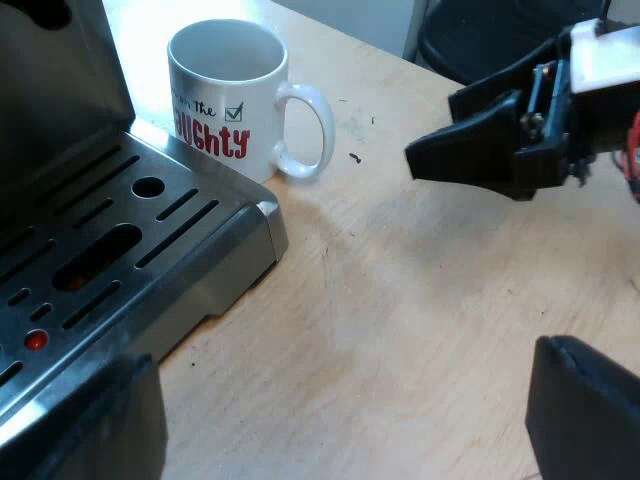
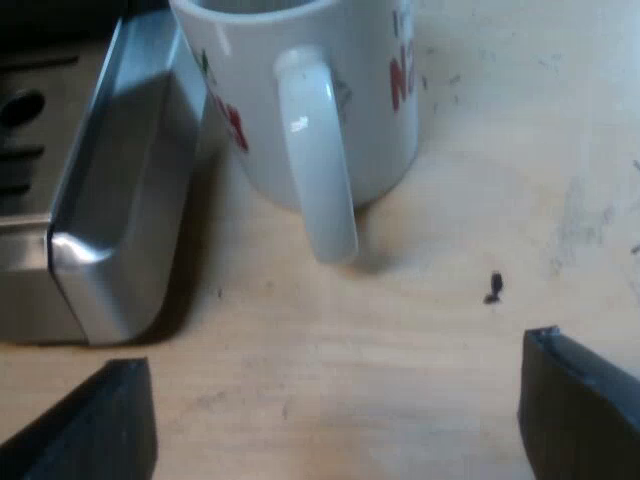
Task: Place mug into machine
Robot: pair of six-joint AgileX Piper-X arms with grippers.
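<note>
A white mug [image 1: 228, 95] with red lettering and a green tick box stands upright on the wooden table, just beside the corner of the espresso machine's metal drip tray [image 1: 130, 240]. Its handle [image 1: 305, 130] points away from the machine. My right gripper [image 1: 438, 135] hovers a short way off from the handle. In the right wrist view the mug [image 2: 330, 100] and its handle [image 2: 318, 160] sit just ahead of my right gripper [image 2: 335, 415], which is open and empty. My left gripper [image 1: 340, 420] is open over bare table beside the tray, holding nothing.
The drip tray has slotted grilles and a small red spot [image 1: 36, 340]; its rounded steel corner [image 2: 110, 230] sticks out beside the mug. A dark speck [image 2: 492, 288] lies on the wood near the handle. Beyond the table edge stands a dark round object [image 1: 480, 35].
</note>
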